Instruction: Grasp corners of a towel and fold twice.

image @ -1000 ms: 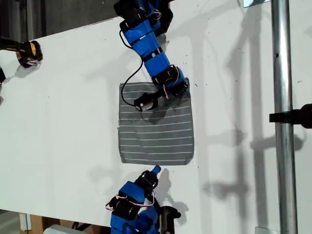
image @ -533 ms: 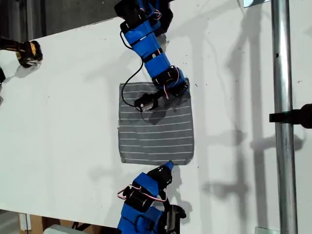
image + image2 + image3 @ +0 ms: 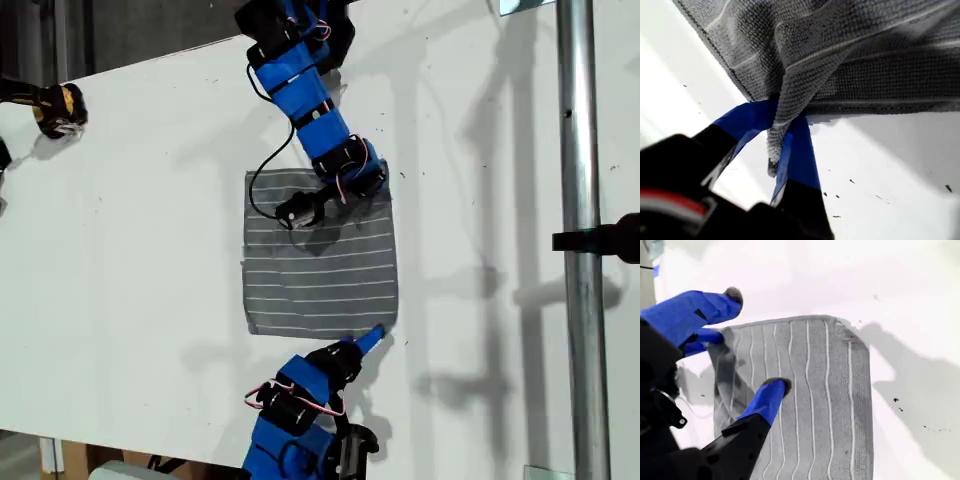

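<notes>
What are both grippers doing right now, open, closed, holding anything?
My first gripper: closed on a pinched corner of the towel.
My second gripper: open, one finger over the towel, holding nothing.

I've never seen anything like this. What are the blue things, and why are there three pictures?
These are two small blue robot arms on a white table. One picture looks down from above. The other two come from cameras mounted on each arm's gripper. A grey striped towel lies on the table. My first gripper, at the bottom of the exterior view, pinches one towel corner. My second gripper is open over the towel, holding nothing.
</notes>
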Controlling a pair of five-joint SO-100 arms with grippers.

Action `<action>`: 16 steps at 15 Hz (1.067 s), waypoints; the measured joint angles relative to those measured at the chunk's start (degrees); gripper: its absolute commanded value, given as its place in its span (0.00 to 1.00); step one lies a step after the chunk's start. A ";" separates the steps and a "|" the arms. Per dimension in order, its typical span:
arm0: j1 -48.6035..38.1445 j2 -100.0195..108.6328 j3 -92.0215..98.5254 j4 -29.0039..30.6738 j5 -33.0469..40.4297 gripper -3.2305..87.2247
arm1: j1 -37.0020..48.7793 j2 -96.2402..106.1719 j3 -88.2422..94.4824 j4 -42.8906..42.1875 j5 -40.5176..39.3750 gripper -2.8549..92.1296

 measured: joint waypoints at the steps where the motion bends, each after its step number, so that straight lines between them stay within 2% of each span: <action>1: -1.05 0.00 1.93 -1.67 0.00 0.34 | 0.00 -0.09 -0.18 0.09 0.00 0.03; 3: -2.29 -1.76 7.29 -7.47 0.44 0.34 | -0.09 -0.09 -0.18 0.18 0.00 0.03; 8: -2.81 -13.10 8.09 -15.47 -2.02 0.32 | -0.26 -0.18 -0.44 0.35 0.00 0.03; 16: 0.00 -16.26 15.21 -22.15 -9.84 0.29 | -0.44 -0.88 -1.23 0.44 0.00 0.03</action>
